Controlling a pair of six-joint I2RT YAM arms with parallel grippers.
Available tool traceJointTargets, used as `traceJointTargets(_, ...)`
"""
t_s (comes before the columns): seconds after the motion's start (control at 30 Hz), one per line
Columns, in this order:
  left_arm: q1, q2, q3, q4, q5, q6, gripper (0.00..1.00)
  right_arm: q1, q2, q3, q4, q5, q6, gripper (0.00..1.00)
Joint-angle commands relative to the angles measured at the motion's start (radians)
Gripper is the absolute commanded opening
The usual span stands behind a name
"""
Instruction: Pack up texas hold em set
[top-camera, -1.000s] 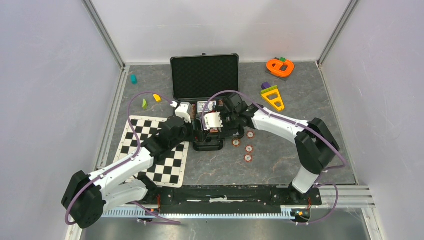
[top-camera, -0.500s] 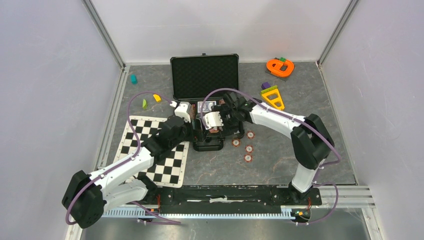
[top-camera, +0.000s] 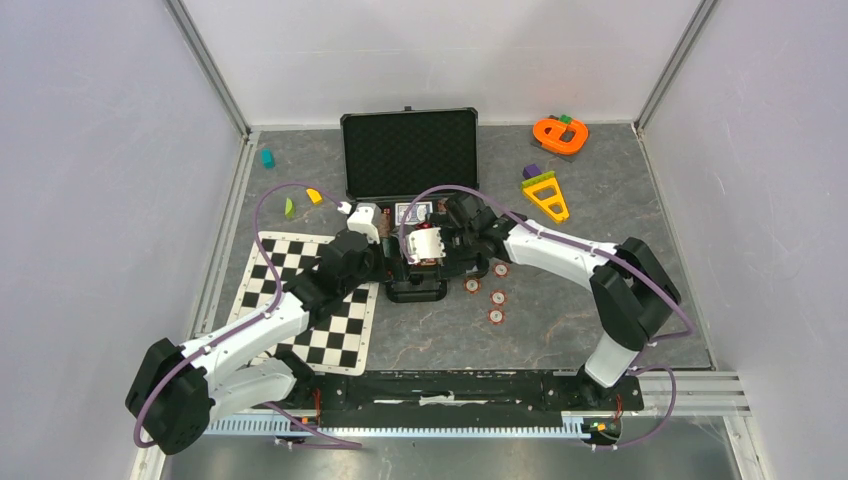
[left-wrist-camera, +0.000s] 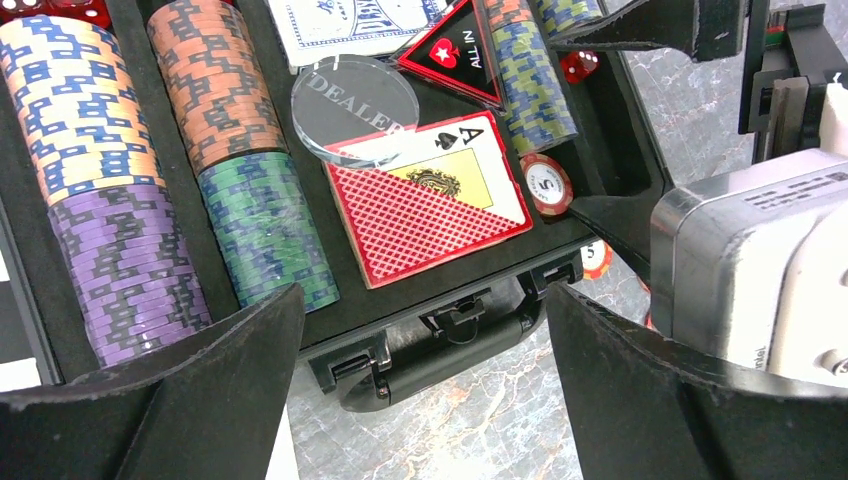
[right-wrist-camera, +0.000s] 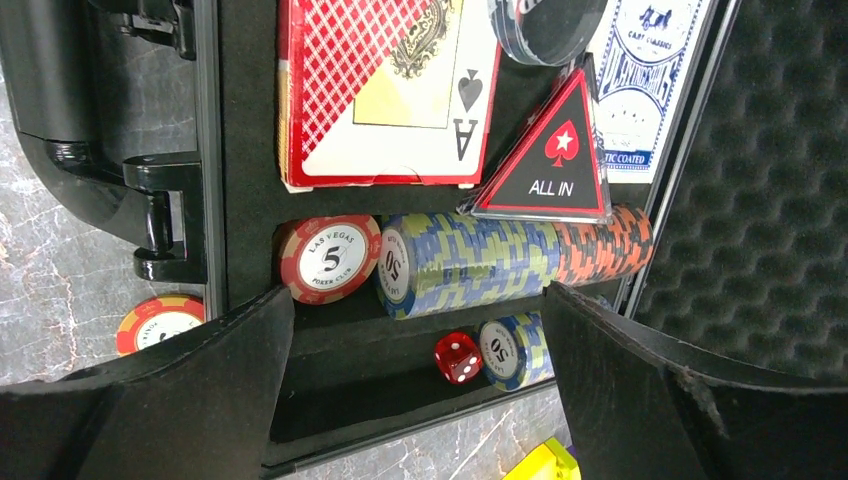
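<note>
Lower left: mat (top-camera: 300, 300). Centre: left gripper (left-wrist-camera: 425, 300) above near edge of case (top-camera: 410, 150), jaws wide, holds nothing. Case open, lid up; chip rows (left-wrist-camera: 100, 150), decks (left-wrist-camera: 420, 200), die (right-wrist-camera: 457, 357) inside. Right gripper (right-wrist-camera: 420, 300) over right slots, likewise released. Right of case: 4 loose chips (top-camera: 497, 297).

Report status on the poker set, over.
Left tool open, right tool open, both over open case. Four chips loose outside. Nothing blocking them.

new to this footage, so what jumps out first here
An open black case sits in the middle, its tray packed with rows of coloured chips, a red card deck and a triangular ALL IN marker. The left pincer and right pincer hover over it, wide open. A few loose chips lie on the table just right of it.
</note>
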Motion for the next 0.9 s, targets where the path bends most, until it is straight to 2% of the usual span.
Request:
traceJointTargets(0.0,-0.007,-0.008,0.034,0.047,0.019,0.007,0.96,0.009,-0.011,-0.047,0.287,0.072,0.065,0.98)
traceJointTargets(0.17,-0.006,-0.023,0.028,0.047,0.021,0.003,0.96,0.006,-0.144,-0.222,0.597,0.128,0.156,0.98)
traceJointTargets(0.27,-0.007,-0.028,0.024,0.047,0.021,0.002,0.96,0.003,-0.198,-0.294,0.682,0.136,0.193,0.98)
traceJointTargets(0.67,-0.007,-0.025,0.022,0.05,0.037,-0.002,0.96,-0.033,-0.239,-0.296,0.618,0.074,0.205,0.98)
traceJointTargets(0.87,-0.008,0.026,0.048,0.049,0.086,0.001,0.95,-0.035,-0.218,-0.277,0.562,0.044,0.189,0.98)
